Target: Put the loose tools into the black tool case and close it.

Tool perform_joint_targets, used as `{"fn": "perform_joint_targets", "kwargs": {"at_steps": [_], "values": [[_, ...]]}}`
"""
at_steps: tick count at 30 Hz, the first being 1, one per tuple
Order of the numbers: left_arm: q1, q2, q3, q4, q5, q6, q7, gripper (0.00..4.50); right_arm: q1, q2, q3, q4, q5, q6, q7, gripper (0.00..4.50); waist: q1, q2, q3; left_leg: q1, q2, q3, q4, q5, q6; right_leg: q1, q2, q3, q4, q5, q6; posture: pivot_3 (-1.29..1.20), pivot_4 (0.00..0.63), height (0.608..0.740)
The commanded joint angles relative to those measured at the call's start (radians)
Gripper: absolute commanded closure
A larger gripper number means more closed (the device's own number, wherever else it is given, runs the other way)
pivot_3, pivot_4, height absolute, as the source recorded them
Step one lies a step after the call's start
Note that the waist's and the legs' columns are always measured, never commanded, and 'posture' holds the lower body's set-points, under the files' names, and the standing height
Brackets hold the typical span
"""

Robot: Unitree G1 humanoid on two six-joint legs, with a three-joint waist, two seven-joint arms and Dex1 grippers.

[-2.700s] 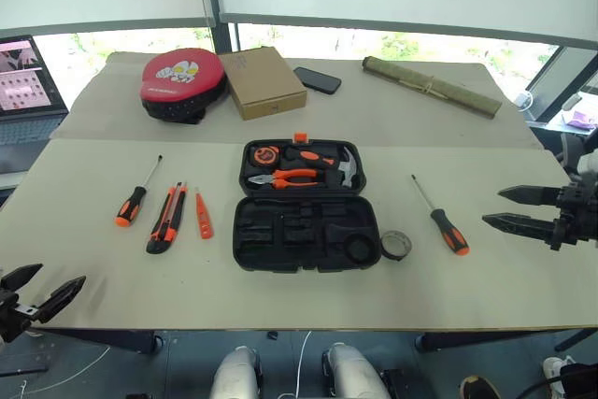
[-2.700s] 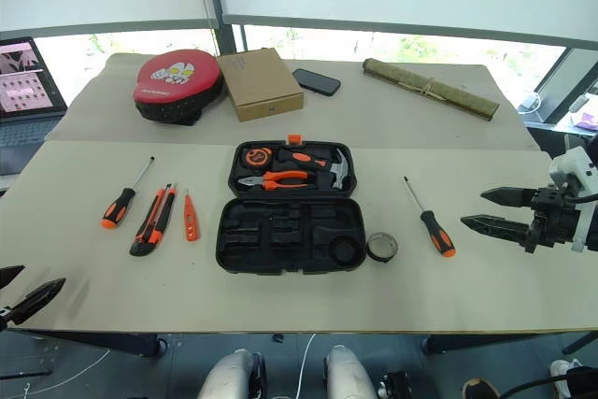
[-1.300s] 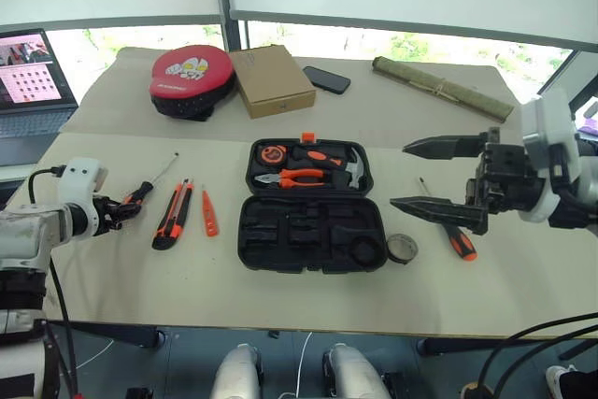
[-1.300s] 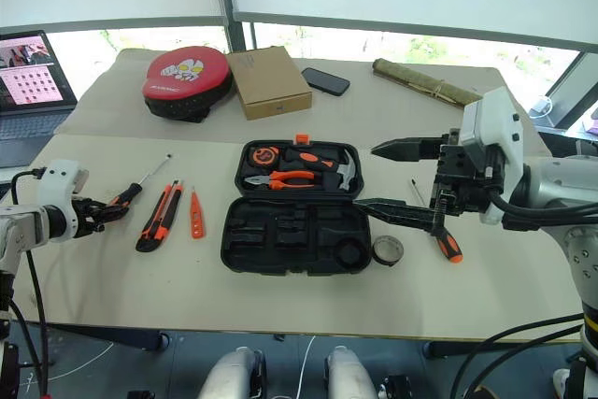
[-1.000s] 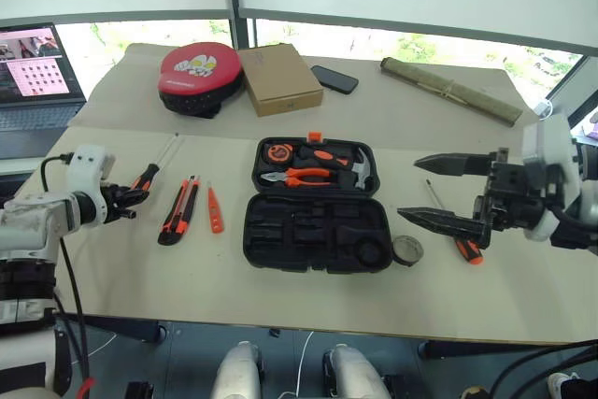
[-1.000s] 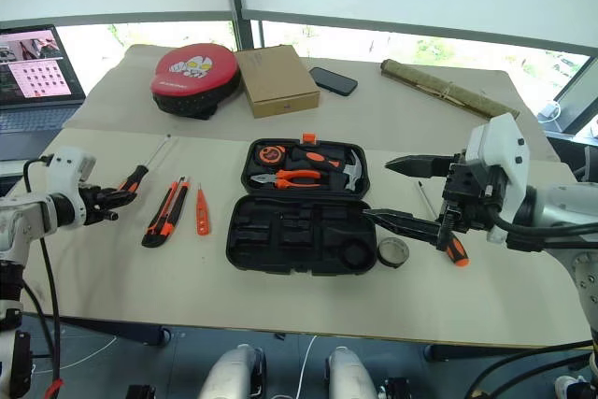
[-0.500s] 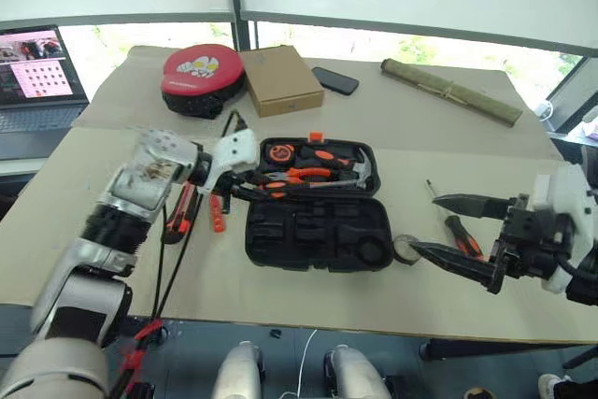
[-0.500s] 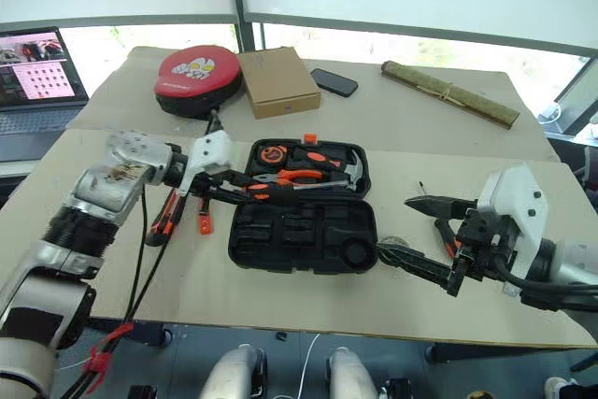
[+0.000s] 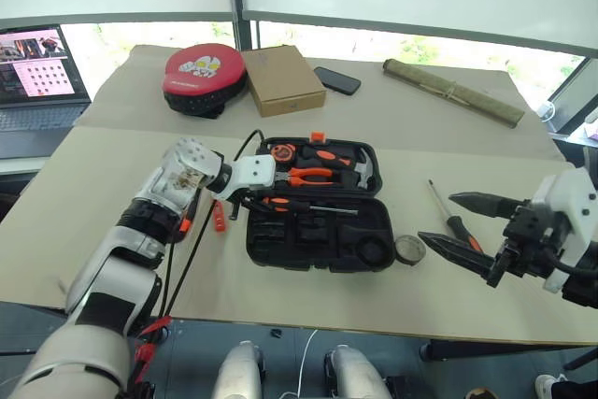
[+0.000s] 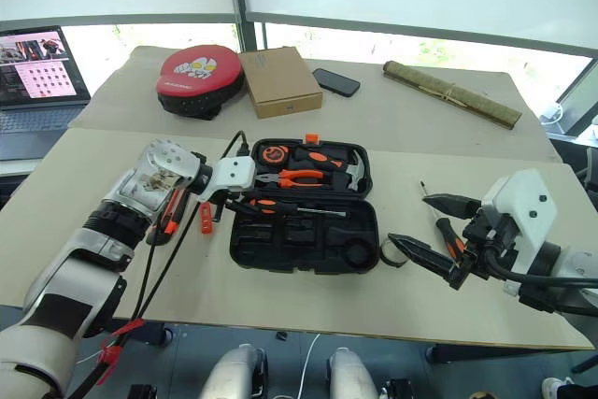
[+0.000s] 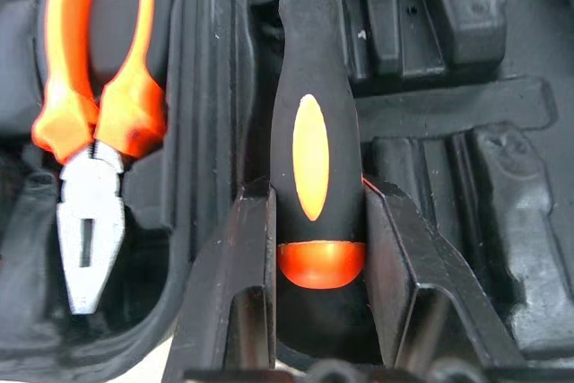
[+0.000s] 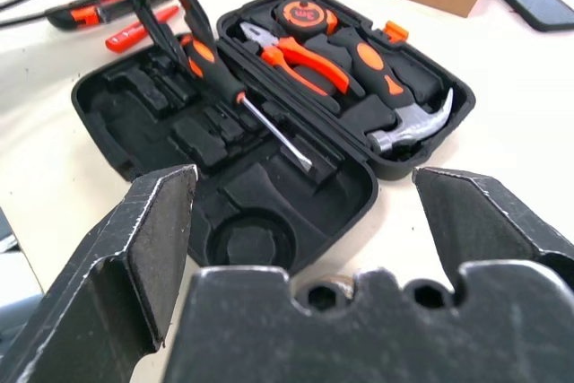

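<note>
Table (image 9: 308, 128): box (image 9: 285, 79), phone (image 9: 338, 80), pad (image 9: 202, 73)

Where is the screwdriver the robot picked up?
The left gripper holds that screwdriver by its handle, over the front half of the open black case, just in front of the pliers.

Left arm reaches across, its left gripper (image 9: 245, 195) clamped on a screwdriver (image 9: 297, 205) handle; right gripper (image 9: 467, 228) hovers, fingers spread wide.
</note>
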Motion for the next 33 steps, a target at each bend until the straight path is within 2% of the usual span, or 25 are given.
{"fn": "perform_joint_targets", "kwargs": {"at_steps": [1,5,7,8,14,15,17,20,30,33], "values": [[-0.046,-0.013,0.025,0.026,0.015,-0.038,0.016,3.66,-0.014,-0.005,-0.009,-0.024,0.009,-0.021,-0.012,0.00,0.001,0.000,0.000,0.000,0.000,-0.001,0.000,0.000,0.000,0.000,0.000,0.000,0.000,0.000,0.000,0.00,0.150,0.740],[-0.059,-0.027,0.038,0.043,0.012,-0.036,0.017,3.66,-0.028,-0.007,0.000,-0.022,0.018,-0.019,-0.014,0.00,0.001,0.000,0.000,0.000,0.000,-0.001,0.001,0.000,0.000,0.000,0.000,-0.001,0.000,0.000,0.000,0.00,0.150,0.740],[-0.066,-0.030,0.048,0.045,0.002,-0.028,0.010,2.65,-0.033,-0.005,0.003,-0.021,0.022,-0.018,-0.015,0.00,0.001,0.000,0.000,-0.001,0.000,-0.001,0.001,0.000,0.000,0.000,0.000,-0.001,0.000,0.000,0.000,0.00,0.150,0.740],[-0.070,-0.032,0.055,0.042,-0.006,-0.014,0.003,2.49,-0.033,-0.005,0.005,-0.022,0.022,-0.017,-0.015,0.00,0.001,0.000,0.000,-0.001,0.000,-0.002,0.001,0.000,0.000,0.000,0.000,-0.001,0.000,0.000,0.000,0.00,0.150,0.740],[-0.093,-0.031,0.092,-0.011,-0.036,0.027,-0.026,0.26,-0.017,-0.003,0.000,-0.034,0.028,-0.017,-0.004,0.00,0.000,0.000,0.000,-0.002,0.000,-0.003,0.002,0.000,0.000,0.000,0.000,-0.001,0.001,0.000,0.000,0.00,0.150,0.740],[-0.095,-0.033,0.094,-0.017,-0.038,0.026,-0.032,0.03,-0.015,-0.003,0.001,-0.033,0.025,-0.018,-0.003,0.00,0.000,0.000,0.000,-0.002,0.000,-0.003,0.002,0.000,0.000,0.000,0.000,-0.001,0.001,0.000,0.000,0.00,0.150,0.740],[-0.095,-0.045,0.090,-0.020,-0.033,0.022,-0.032,0.03,-0.012,-0.002,0.004,-0.032,0.020,-0.021,-0.001,0.00,0.000,0.000,0.000,-0.002,0.000,-0.003,0.002,0.000,0.000,0.000,0.000,-0.001,0.001,0.000,0.000,0.00,0.150,0.740],[-0.088,-0.064,0.074,-0.008,-0.018,0.005,-0.033,0.79,-0.015,-0.003,0.016,-0.029,0.014,-0.024,-0.003,0.00,0.001,0.000,0.000,-0.002,0.000,-0.003,0.002,0.000,0.000,0.001,0.000,-0.002,0.001,0.000,0.000,0.00,0.150,0.740],[-0.094,-0.150,0.040,0.096,0.057,-0.040,0.041,4.46,-0.020,-0.003,0.056,-0.009,-0.032,-0.042,0.004,0.00,0.000,0.000,0.000,-0.002,-0.001,-0.004,0.003,0.000,0.000,0.000,0.000,-0.002,0.001,0.000,0.001,0.00,0.150,0.740],[-0.082,-0.156,0.017,0.086,0.088,-0.037,0.049,4.46,-0.019,0.002,0.059,-0.010,-0.034,-0.044,0.003,0.00,0.001,0.000,0.000,-0.002,-0.001,-0.004,0.003,0.000,0.000,0.001,0.000,-0.002,0.001,0.000,0.001,0.00,0.150,0.740]]}}
